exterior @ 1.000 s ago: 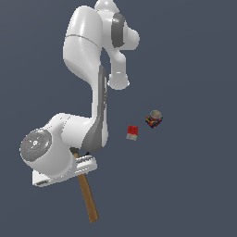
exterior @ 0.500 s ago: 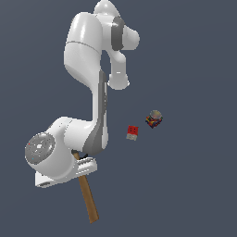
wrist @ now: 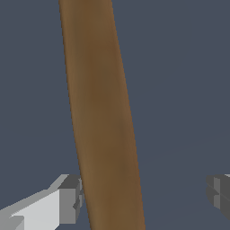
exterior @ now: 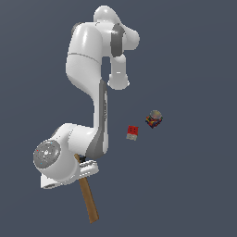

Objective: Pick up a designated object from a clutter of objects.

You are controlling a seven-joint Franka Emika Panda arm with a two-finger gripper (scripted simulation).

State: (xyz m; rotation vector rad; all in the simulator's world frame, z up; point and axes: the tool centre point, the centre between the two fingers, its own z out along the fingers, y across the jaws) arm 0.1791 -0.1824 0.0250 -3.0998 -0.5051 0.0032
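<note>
Hammer: wooden handle lying between the parted fingers of the end effector, one finger touching it.

Arm folded low, jaws spread wide.

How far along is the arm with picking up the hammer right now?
Done: the gripper is positioned over the hammer, its wooden handle between the open jaws. In hand: nothing is gripped; one finger sits right beside the handle, the other well clear. Left: closing and lifting. The red-and-white cube and multicoloured block lie apart.
</note>
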